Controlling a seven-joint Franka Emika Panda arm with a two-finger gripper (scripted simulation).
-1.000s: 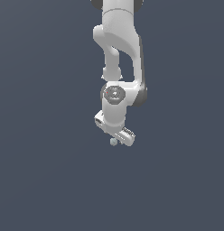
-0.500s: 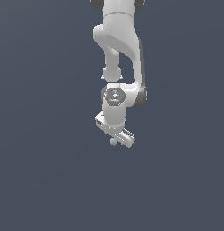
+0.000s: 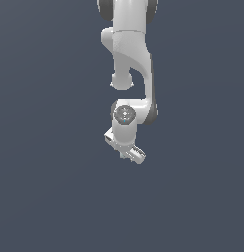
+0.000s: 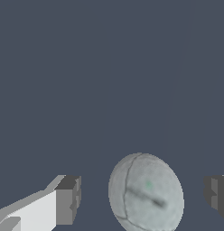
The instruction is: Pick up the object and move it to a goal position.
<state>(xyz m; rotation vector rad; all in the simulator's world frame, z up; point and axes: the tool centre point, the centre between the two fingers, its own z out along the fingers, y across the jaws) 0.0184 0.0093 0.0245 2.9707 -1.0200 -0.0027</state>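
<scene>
The white arm (image 3: pixel 128 59) is hanging down from the top of the exterior view, its smooth, glossy casing curving through rounded joints with darker grey bands at the elbow and wrist. A round disc-shaped cap (image 3: pixel 125 114) with a grey ring is facing the camera at the wrist joint. Below it the gripper (image 3: pixel 128 156) is sitting tilted, its blocky pale body slanting down toward the exterior view's right. Everything behind it is a flat, even slate-blue surface (image 3: pixel 50 187) with no texture.

In the wrist view the ball (image 4: pixel 146 193) is showing large and close, lying between the two fingers. It is pale grey with a faint blue-green tint, smooth and matte, marked by thin dark seam lines and one short dark smear across its face; its outline looks slightly oval here. One finger (image 4: pixel 67 200) is a squared grey pad on a white wedge-shaped mount; the other finger (image 4: pixel 217 195) is a darker grey block cut by the frame edge. The fingers are standing spread, with open gaps of background between each pad and the ball, so neither is touching it.

In the exterior view the ball is a small pale bit at the gripper's tip, partly hidden by it.
</scene>
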